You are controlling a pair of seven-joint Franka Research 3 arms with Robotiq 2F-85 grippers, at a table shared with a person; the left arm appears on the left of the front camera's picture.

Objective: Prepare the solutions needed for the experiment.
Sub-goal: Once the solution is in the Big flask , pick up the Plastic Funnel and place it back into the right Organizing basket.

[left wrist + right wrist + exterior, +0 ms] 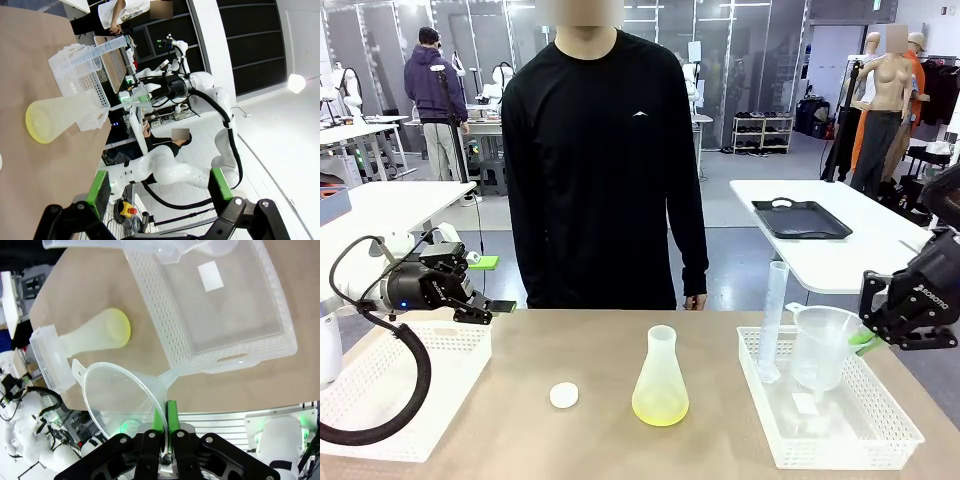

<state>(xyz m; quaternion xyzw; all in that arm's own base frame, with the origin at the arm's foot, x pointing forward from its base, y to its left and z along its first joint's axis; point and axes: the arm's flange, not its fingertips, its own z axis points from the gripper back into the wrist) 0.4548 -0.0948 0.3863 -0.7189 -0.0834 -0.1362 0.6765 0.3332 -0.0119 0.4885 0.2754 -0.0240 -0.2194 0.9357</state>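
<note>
Solution (660, 408): shallow lime-yellow layer in Erlenmeyer flask (660, 365), upright at table centre, white cap (564, 396) near. Right basket (880, 440) holds graduated cylinder (773, 315). Right gripper (164, 415) pinches clear funnel (120, 395) by its rim. Left gripper (488, 285) jaws apart.

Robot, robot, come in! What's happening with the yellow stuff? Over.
Left gripper open, empty. Right gripper shut on funnel. Yellow solution in flask, mid-table. White cap beside it, apart; flask mouth uncovered.

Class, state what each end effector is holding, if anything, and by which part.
The right end effector is shut on the clear funnel, gripping it by its wide rim. The left end effector is open and holds nothing.
</note>
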